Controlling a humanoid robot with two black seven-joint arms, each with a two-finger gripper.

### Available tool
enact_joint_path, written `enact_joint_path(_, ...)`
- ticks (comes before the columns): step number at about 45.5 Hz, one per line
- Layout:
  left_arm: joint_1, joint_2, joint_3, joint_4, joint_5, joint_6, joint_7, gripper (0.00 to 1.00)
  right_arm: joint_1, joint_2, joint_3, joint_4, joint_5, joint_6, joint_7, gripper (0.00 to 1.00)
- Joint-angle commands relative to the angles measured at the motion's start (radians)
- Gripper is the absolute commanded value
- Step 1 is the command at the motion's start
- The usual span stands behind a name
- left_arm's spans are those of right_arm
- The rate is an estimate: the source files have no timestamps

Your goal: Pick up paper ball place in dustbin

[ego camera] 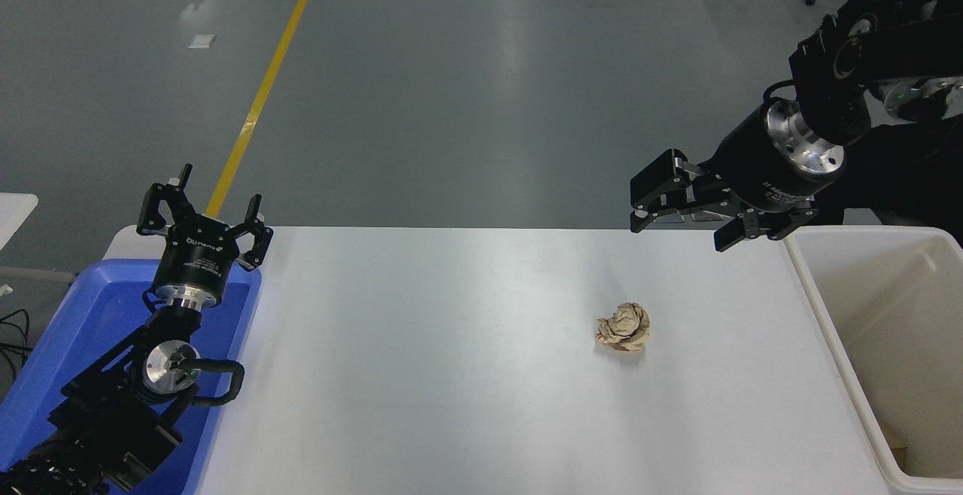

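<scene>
tan crumpled paper ball (624, 332) sits alone on the white table (451, 375), right of centre in the frame.
you'll find it light and springy; close across its middle, gently. beyond it, the right gripper (677, 217) hangs empty, jaws wide, beside the dustbin (827, 314) at right. left gripper (203, 217) is spread, lower left.

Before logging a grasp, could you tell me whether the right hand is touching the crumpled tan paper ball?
Apart. The head view shows the open right hand hanging above the table's far edge, with bare white table between it and the crumpled tan paper ball.
</scene>
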Motion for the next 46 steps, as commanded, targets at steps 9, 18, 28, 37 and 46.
enact_joint_path(9,-0.001,0.000,0.002,0.000,0.001,0.001,0.000,0.98,-0.008,0.016,0.017,-0.004,0.003,-0.003,0.000,1.00)
enact_joint_path(18,-0.001,0.000,0.002,0.000,0.001,0.001,0.000,0.98,-0.012,0.031,0.029,-0.004,0.006,-0.003,0.000,1.00)
enact_joint_path(28,-0.001,0.000,0.002,0.000,0.001,0.001,0.000,0.98,-0.015,0.046,0.031,-0.009,0.012,-0.003,0.000,1.00)
enact_joint_path(37,-0.001,0.000,0.002,0.000,0.001,0.001,0.000,0.98,-0.027,0.057,0.031,-0.013,0.015,-0.003,0.000,1.00)
enact_joint_path(46,-0.001,0.000,0.002,0.000,0.001,0.001,0.000,0.98,-0.028,0.082,0.027,-0.013,0.017,-0.003,0.000,1.00)
